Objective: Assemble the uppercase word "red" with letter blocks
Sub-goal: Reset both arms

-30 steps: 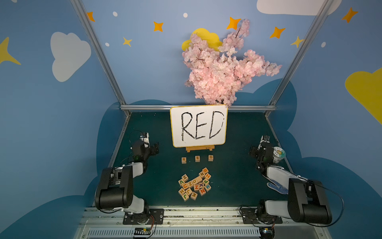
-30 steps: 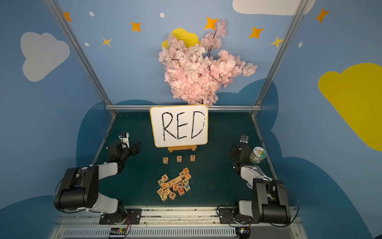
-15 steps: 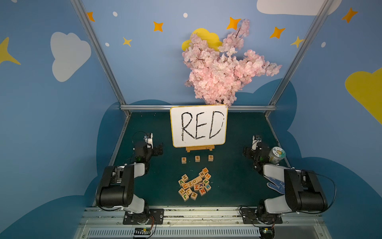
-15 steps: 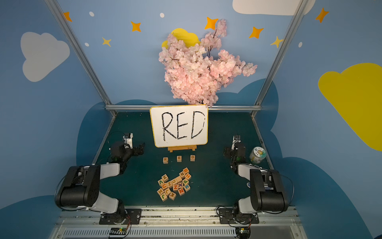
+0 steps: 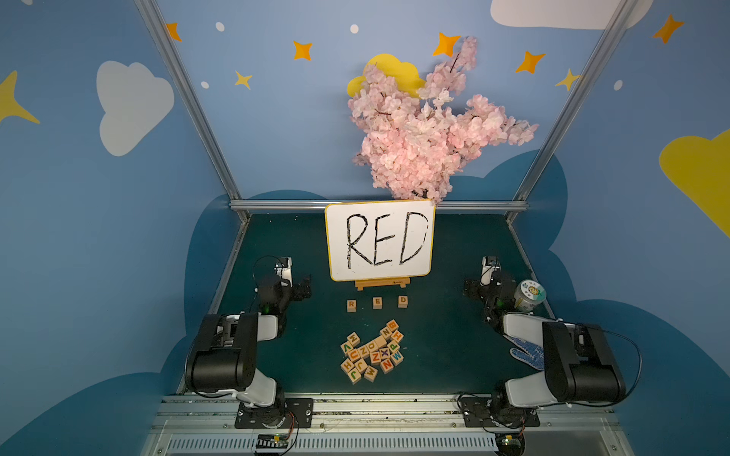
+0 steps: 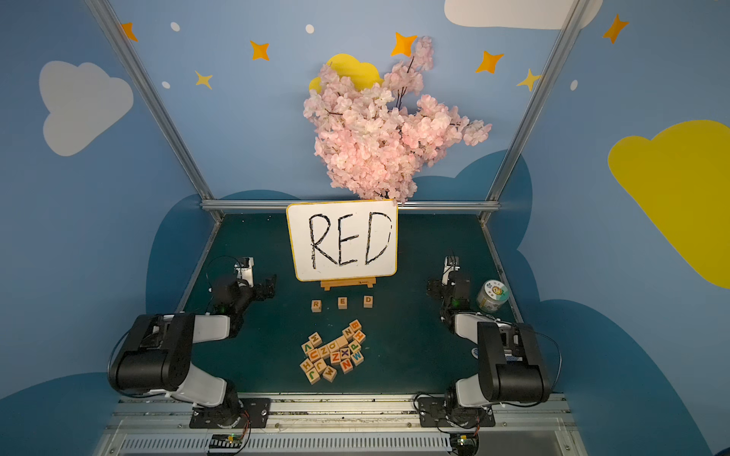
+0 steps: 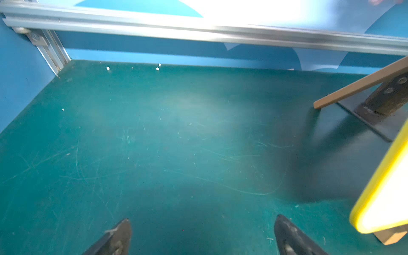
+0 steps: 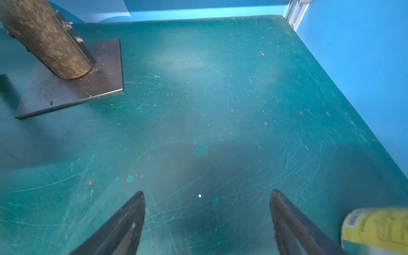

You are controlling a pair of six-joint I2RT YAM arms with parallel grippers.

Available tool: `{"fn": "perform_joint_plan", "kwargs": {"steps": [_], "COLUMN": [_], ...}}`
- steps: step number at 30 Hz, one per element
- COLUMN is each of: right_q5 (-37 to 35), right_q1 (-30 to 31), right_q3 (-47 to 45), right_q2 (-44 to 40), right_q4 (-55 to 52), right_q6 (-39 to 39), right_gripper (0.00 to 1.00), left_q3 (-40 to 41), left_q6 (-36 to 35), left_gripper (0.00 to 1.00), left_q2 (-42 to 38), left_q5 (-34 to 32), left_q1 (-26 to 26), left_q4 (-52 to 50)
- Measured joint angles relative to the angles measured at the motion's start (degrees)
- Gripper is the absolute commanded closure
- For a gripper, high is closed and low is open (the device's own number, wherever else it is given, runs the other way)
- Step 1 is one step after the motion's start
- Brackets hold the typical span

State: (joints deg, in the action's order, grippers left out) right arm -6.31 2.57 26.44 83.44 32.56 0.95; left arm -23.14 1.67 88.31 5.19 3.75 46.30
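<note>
Three pale wooden letter blocks stand spaced in a row in front of the whiteboard, in both top views: R (image 5: 351, 305), E (image 5: 377, 303) and D (image 5: 402, 301), spelling the word "red" (image 6: 342, 303). My left gripper (image 5: 304, 290) hovers left of the row, well apart from the R block. It is open, with only green mat between its fingertips (image 7: 203, 220). My right gripper (image 5: 470, 290) is right of the row, away from the D block. It is also open and empty (image 8: 207, 193).
A pile of several loose letter blocks (image 5: 371, 351) lies nearer the front. The yellow-rimmed whiteboard (image 5: 379, 241) stands on a wooden easel behind the row. A small can (image 5: 529, 294) sits beside the right arm, and a blue glove (image 5: 527, 353) lies under it. The tree's base plate (image 8: 66, 88) is behind the board.
Both grippers have opened wide. The right arm has swung inward toward the table's middle, and the left gripper has shifted slightly toward the row.
</note>
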Motion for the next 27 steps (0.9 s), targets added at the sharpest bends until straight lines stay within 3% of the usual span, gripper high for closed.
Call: {"fn": "perform_joint_plan", "kwargs": {"steps": [27], "right_q5": [0.2], "right_q1": [0.0], "right_q3": [0.0], "right_q2": [0.1], "right_q4": [0.7], "right_q6": [-0.2], "right_gripper": [0.12], "left_q3": [0.1], "left_q6": [-0.4], "left_gripper": [0.01], "left_q2": [0.0], "left_q5": [-2.2], "left_q1": [-1.4], "left_q4": [0.5]}}
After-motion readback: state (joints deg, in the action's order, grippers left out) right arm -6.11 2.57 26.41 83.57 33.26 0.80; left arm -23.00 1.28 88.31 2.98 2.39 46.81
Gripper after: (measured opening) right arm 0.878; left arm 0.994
